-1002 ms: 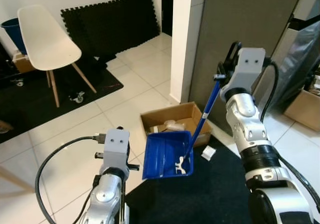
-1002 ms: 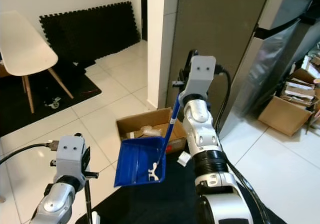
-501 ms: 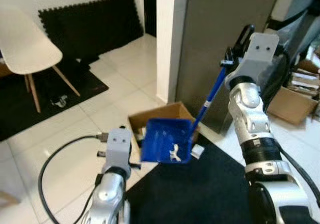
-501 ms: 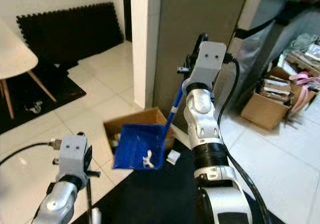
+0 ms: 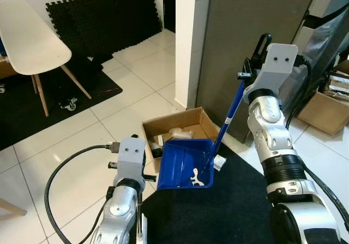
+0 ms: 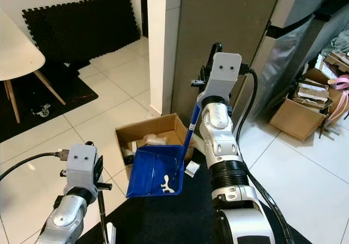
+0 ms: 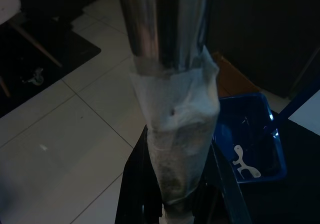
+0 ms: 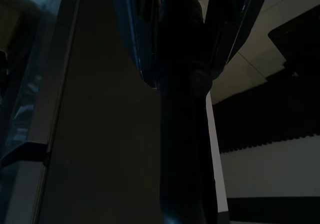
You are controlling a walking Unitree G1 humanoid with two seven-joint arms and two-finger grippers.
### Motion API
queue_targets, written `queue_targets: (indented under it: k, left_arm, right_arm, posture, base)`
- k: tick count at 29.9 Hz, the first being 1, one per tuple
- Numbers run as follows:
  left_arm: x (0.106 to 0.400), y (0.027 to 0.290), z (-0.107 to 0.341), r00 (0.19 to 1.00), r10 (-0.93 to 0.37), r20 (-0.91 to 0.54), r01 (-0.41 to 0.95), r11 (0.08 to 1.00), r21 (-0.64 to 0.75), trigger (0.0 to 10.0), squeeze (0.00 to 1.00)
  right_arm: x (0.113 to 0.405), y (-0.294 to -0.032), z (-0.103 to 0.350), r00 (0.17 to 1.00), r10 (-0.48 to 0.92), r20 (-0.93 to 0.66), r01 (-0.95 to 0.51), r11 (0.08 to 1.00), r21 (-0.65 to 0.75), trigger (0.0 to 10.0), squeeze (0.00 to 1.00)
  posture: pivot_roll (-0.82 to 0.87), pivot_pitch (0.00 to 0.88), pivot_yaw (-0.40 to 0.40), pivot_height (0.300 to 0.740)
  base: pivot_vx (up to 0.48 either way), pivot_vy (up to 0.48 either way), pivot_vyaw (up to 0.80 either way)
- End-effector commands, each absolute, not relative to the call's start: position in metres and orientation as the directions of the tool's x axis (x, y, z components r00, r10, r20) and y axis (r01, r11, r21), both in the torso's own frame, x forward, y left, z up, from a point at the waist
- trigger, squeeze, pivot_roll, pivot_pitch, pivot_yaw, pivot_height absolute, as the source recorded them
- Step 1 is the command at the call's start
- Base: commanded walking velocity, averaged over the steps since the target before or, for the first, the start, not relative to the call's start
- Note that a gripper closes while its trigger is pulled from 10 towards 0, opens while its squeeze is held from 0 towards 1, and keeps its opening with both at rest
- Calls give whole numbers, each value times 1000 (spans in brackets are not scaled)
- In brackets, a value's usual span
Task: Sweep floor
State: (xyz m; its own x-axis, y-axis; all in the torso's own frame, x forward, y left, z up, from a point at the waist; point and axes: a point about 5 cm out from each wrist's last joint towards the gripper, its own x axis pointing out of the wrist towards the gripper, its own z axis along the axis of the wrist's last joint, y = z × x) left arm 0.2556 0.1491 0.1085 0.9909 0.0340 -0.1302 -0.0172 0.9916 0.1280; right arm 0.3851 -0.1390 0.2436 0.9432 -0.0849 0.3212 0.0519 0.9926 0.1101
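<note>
While our right tool (image 5: 246, 79) stays clamped on the blue handle (image 5: 227, 117), the blue dustpan (image 5: 184, 165) hangs below it, tilted, with a white scrap (image 5: 196, 177) lying inside. Our left tool (image 7: 170, 204) is closed around a metal broom pole (image 7: 165, 28) wrapped in cloth. Just behind the dustpan sits an open cardboard box (image 5: 177, 126) on white floor tiles (image 5: 71, 146); a black mat (image 5: 229, 211) lies beneath. Farther off stand a grey cabinet (image 5: 245, 36) and a white chair (image 5: 32, 42).

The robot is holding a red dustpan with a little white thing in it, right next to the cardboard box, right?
Almost. The dustpan is blue, not red, as the left eye view shows. The right gripper holds it by its handle, the white scrap lies in it, and the cardboard box sits beside it.
</note>
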Motion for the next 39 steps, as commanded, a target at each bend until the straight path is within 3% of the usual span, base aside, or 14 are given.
queue_targets:
  k: [1,13,39]
  left_arm:
    - [257,152,109,992,56,-115,-41,990,131,10000,0]
    - [260,157,113,992,90,-91,-79,990,116,10000,0]
    - [262,160,114,991,105,-85,-95,989,114,10000,0]
  right_arm:
    - [381,-140,255,917,-84,390,45,993,107,10000,0]
    - [378,-139,255,911,-60,409,18,994,105,10000,0]
    - [377,-137,257,905,-45,422,3,995,100,10000,0]
  posture:
    - [94,49,-29,740]
    - [93,49,-28,740]
    - [96,53,-25,740]
  base:
    - [0,0,0]
    - [54,0,0]
    - [480,0,0]
